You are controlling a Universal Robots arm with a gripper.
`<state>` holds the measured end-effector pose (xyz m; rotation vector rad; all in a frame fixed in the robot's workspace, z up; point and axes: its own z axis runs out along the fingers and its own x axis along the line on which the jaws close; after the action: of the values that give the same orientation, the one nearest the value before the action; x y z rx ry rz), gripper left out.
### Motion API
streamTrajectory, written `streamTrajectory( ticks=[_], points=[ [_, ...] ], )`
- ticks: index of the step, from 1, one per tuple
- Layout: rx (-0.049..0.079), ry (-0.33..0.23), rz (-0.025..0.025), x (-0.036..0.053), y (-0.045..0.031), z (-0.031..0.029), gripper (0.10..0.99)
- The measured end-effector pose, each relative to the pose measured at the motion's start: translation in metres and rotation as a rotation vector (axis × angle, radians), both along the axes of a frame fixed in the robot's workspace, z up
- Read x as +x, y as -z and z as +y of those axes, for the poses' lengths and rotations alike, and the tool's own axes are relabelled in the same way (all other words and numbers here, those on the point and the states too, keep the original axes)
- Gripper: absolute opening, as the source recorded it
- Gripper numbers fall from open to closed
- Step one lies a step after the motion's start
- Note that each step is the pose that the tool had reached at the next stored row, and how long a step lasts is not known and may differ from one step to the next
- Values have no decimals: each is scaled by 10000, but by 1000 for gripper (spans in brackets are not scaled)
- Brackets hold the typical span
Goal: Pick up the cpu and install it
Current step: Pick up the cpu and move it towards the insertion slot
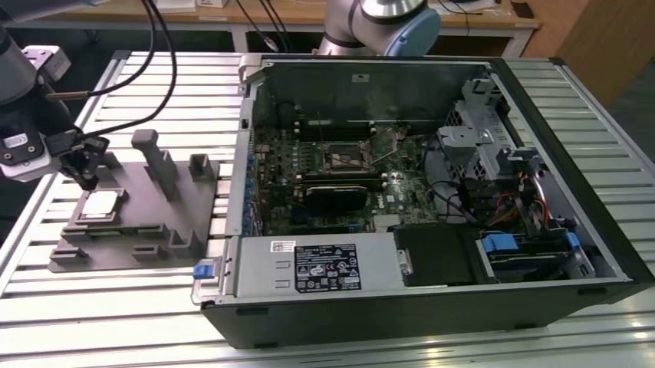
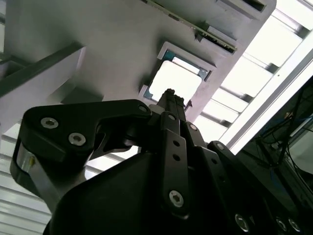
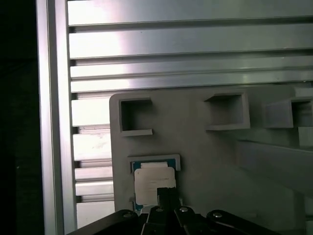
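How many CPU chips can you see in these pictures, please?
1. The cpu lies in a recess of the grey fixture plate, at the exterior view's left, just under the gripper. Others could be hidden inside the computer case.

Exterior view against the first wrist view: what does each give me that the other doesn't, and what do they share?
Exterior view: the open computer case with its motherboard and power supply box, to the exterior view's right of the fixture plate. First wrist view: a close look at the plate's square pockets near the cpu. Shared: the cpu lying in the plate, the gripper poised at it, the slatted table.
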<state>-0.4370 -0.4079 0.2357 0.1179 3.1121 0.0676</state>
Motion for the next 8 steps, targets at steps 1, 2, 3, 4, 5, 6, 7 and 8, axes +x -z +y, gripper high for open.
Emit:
streamTrajectory(
  ticks=[1,2,3,4,5,6,7,8],
  points=[
    [-1,0,1,-7,15,-1,106],
    [0,0,1,-19,46,-4,106],
    [-1,0,1,-25,61,-5,106],
    [-1,0,1,-35,92,-7,106],
    [0,0,0,-44,126,-8,106],
    [0,0,0,-48,142,-9,106],
    [-1,0,1,-52,156,-9,106],
    [-1,1,3,-58,171,-9,106]
  ],
)
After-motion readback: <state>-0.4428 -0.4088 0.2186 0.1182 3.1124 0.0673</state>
